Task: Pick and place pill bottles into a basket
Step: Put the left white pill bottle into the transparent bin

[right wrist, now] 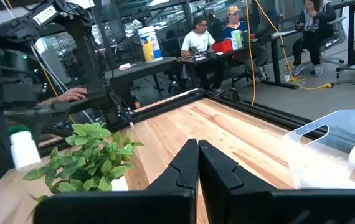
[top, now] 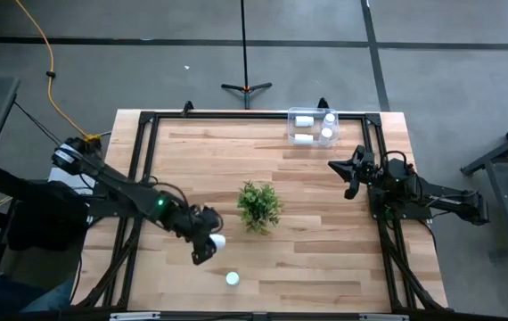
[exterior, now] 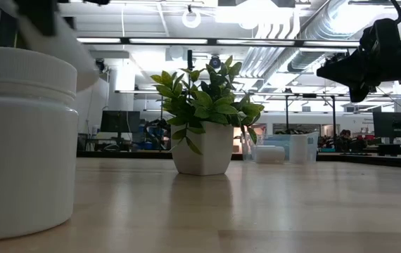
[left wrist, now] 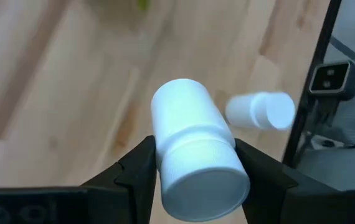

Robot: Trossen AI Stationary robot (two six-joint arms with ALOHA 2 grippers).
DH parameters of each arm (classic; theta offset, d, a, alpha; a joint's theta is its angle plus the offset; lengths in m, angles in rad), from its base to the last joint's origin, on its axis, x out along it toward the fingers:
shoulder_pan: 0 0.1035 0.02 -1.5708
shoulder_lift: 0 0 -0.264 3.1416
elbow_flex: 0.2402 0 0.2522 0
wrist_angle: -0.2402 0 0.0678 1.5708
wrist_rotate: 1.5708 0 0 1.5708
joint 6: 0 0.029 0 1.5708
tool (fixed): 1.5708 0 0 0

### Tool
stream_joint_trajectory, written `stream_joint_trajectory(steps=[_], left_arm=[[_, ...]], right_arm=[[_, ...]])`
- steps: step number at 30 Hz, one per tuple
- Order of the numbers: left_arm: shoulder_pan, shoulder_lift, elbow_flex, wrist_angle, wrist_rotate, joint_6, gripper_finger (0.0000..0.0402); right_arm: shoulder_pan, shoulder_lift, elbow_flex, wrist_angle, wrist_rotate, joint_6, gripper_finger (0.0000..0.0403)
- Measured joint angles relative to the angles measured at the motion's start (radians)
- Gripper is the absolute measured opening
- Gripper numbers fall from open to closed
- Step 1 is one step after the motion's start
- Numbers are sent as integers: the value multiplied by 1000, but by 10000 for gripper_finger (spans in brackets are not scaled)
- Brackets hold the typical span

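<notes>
While the left pincer (top: 208,242) grips a bottle (top: 217,241) sideways near the plant (top: 259,205), the basket (top: 312,127) lies far across the tabletop (top: 307,223), nearer the closed, empty right pincer (top: 350,169).

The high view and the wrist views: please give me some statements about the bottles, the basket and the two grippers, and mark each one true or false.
1. The left gripper holds a pill bottle between its fingers. True.
2. The basket is empty. False: white bottles lie inside it.
3. One bottle stands alone on the table near its front edge. True.
4. The right gripper carries a bottle. False: its fingers are shut together with nothing between them.
5. The green plant stands inside the basket. False: it stands on the table's middle, apart from the basket.
</notes>
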Motion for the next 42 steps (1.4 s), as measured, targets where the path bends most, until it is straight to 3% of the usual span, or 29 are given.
stream_joint_trajectory(steps=[16, 25, 32, 42], left_arm=[[247, -85, -1, -134, 61, 487, 211], [471, -166, -1, -142, 124, 781, 211], [633, -167, -1, -37, 219, 929, 211], [776, -124, -1, 300, 180, 871, 211]], right_arm=[[0, -1, 0, 0, 3, 5, 1], [0, 0, 0, 0, 6, 25, 2], [0, 0, 0, 1, 17, 25, 1], [0, 0, 0, 2, 21, 22, 2]])
